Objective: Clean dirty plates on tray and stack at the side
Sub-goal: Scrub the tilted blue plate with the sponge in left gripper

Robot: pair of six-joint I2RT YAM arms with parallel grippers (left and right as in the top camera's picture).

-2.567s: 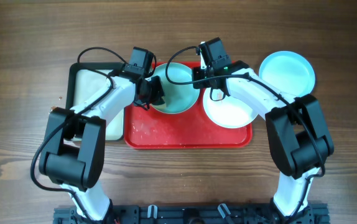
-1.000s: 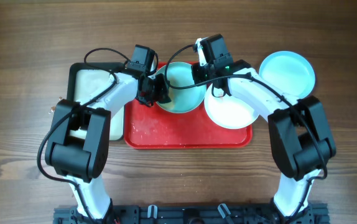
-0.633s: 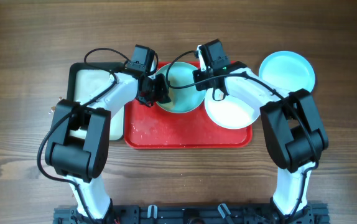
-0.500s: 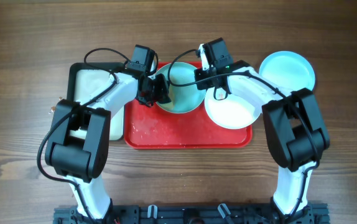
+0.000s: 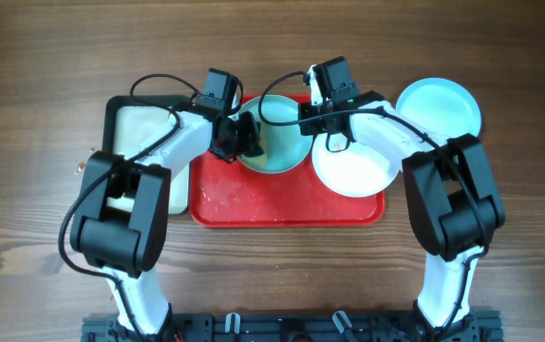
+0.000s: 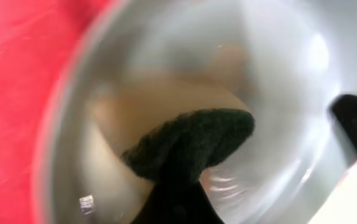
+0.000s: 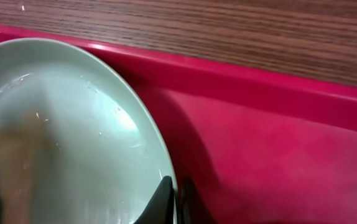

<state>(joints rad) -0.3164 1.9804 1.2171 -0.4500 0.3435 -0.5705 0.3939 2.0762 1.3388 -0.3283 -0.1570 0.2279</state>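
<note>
A pale turquoise plate stands tilted on the red tray. My right gripper is shut on its right rim; in the right wrist view the fingertips pinch the rim of the plate. My left gripper is shut on a dark sponge pressed against the wet inside of the plate. A white plate lies flat on the tray's right part. A second turquoise plate lies on the table to the right of the tray.
A black-rimmed tray with a pale inside sits against the red tray's left side. The red tray's bare floor and far rim lie beside the held plate. Wooden table lies beyond the tray.
My left gripper with the sponge has shifted a little right across the plate. My right gripper has kept its hold on the rim, moving slightly.
</note>
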